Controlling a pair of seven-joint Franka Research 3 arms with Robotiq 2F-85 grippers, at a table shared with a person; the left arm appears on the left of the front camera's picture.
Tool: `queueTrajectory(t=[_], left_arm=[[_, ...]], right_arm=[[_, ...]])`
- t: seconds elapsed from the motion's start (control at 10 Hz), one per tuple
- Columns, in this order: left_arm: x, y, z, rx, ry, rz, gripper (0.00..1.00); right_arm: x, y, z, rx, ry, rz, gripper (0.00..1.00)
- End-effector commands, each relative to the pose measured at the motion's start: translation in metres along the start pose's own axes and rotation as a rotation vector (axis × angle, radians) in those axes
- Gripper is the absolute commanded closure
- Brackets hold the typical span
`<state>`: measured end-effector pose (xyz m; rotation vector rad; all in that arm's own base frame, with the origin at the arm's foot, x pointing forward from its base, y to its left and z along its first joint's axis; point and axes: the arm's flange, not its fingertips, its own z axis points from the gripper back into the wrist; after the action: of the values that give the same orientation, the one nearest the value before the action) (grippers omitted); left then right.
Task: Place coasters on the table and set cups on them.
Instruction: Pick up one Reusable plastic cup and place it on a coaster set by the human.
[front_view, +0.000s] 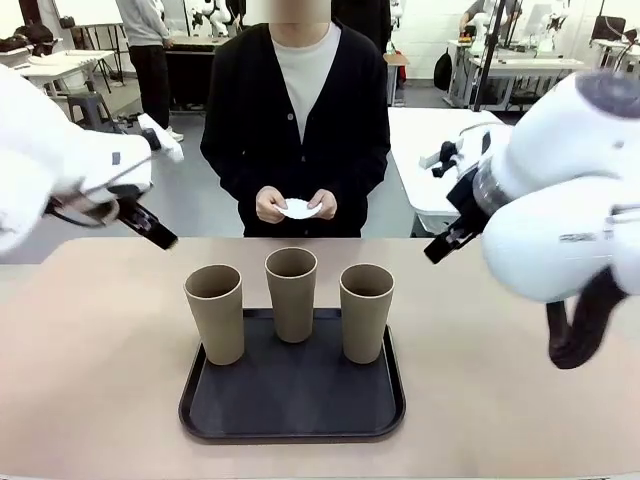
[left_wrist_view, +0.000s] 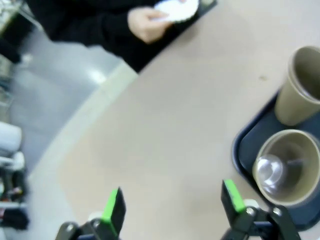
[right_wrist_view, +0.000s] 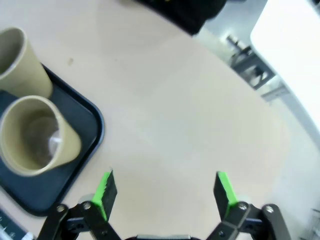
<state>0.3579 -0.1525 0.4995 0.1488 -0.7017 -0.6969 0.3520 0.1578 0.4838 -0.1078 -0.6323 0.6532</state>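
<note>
**Q.** Why do the cups (front_view: 291, 292) stand on the tray (front_view: 290, 402) rather than on the table (front_view: 90, 380)?

**A.** The tray appears to serve as the staging place. Three cups stand in a row across its far half, the middle one set slightly back, none touching another. No coaster lies on the tabletop, so no cup has a seat to go to yet.

**Q.** Where are the coasters?

**A.** The coasters (front_view: 300, 209) are in the person's hands (front_view: 268, 205) at the far edge of the table, held before the body and clear of the surface. How many are held cannot be told.

**Q.** And the grippers?

**A.** The left gripper (left_wrist_view: 172, 200) hovers over bare table to the left of the tray, fingers spread wide, with nothing between the green pads. The right gripper (right_wrist_view: 165, 186) hovers over bare table on the tray's right side, likewise spread and empty. Holding both off to the sides probably leaves the middle free for the person to lay coasters.

**Q.** Which way do the task's things point?

**A.** Each cup is upright, mouth up, its long axis vertical, tapering from a wide rim to a narrower base. Each wrist view looks down into the nearest cup's mouth. The coasters are flat discs with no long axis. Their broad face seems roughly level, but the exact tilt is too small to tell.
</note>
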Motion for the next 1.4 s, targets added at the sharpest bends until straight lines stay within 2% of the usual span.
queueTrajectory(t=[0.0, 0.2, 0.3, 0.4, 0.5, 0.7, 0.8, 0.9, 1.0, 1.1, 1.2, 1.3], left_arm=[[-0.011, -0.016, 0.076, -0.020, 0.084, -0.001, 0.00], [-0.043, -0.018, 0.098, -0.198, 0.214, 0.089, 0.00], [-0.057, -0.018, 0.102, -0.260, 0.244, 0.134, 0.00], [-0.067, -0.019, 0.097, -0.270, 0.247, 0.182, 0.00], [-0.042, -0.022, 0.103, -0.186, 0.205, 0.055, 0.00], [-0.042, -0.022, 0.103, -0.186, 0.205, 0.055, 0.00], [-0.048, -0.021, 0.106, -0.236, 0.230, 0.086, 0.00], [-0.057, -0.004, 0.083, -0.433, 0.207, 0.279, 0.00], [-0.068, 0.013, 0.069, -0.533, 0.196, 0.430, 0.00], [-0.085, 0.029, 0.067, -0.617, 0.150, 0.577, 0.00], [-0.093, 0.061, 0.062, -0.676, 0.098, 0.714, 0.00], [-0.110, 0.075, 0.059, -0.715, 0.077, 0.806, 0.00]], right_arm=[[-0.018, 0.018, 0.072, -0.030, 0.041, 0.027, 0.00], [-0.055, 0.034, 0.089, 0.002, 0.113, 0.042, 0.00], [-0.071, 0.042, 0.090, 0.030, 0.126, 0.031, 0.00], [-0.081, 0.042, 0.077, 0.061, 0.162, 0.016, 0.00], [-0.029, 0.027, 0.107, -0.010, 0.107, 0.049, 0.00], [-0.029, 0.027, 0.107, -0.010, 0.107, 0.049, 0.00], [-0.033, 0.030, 0.108, 0.006, 0.136, 0.054, 0.00], [-0.040, 0.005, 0.088, 0.267, 0.094, -0.312, 0.00], [-0.053, -0.022, 0.077, 0.459, 0.023, -0.512, 0.00], [-0.071, -0.041, 0.075, 0.576, -0.017, -0.662, 0.00], [-0.078, -0.056, 0.072, 0.622, -0.063, -0.764, 0.00], [-0.092, -0.065, 0.077, 0.636, -0.087, -0.826, 0.00]])
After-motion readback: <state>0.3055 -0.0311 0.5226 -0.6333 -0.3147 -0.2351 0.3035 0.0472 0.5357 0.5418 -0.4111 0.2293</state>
